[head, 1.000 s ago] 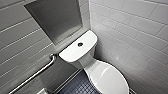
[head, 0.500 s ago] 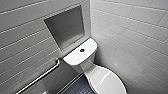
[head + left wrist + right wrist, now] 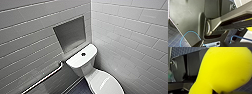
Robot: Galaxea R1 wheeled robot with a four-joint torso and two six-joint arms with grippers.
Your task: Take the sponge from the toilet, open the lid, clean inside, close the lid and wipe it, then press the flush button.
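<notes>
The white toilet (image 3: 88, 70) stands in the corner with its oval lid (image 3: 106, 83) down. On the flat tank cover sits the small round dark flush button (image 3: 83, 54). In the right wrist view the bright yellow sponge (image 3: 224, 69) looms very close, above dark floor tiles, and my right gripper is shut on it. A sliver of the same yellow sponge (image 3: 249, 29) shows in the left wrist view behind dark robot parts. My left gripper is open and holds nothing.
A recessed grey niche (image 3: 71, 33) is set in the tiled wall above the tank. A chrome grab bar (image 3: 47, 77) runs along the left wall. Dark small-tiled floor (image 3: 77, 88) lies beside the bowl. A tiled wall closes the right side.
The head camera has shifted, so the toilet now sits lower in the picture. Nothing in the scene itself has visibly moved.
</notes>
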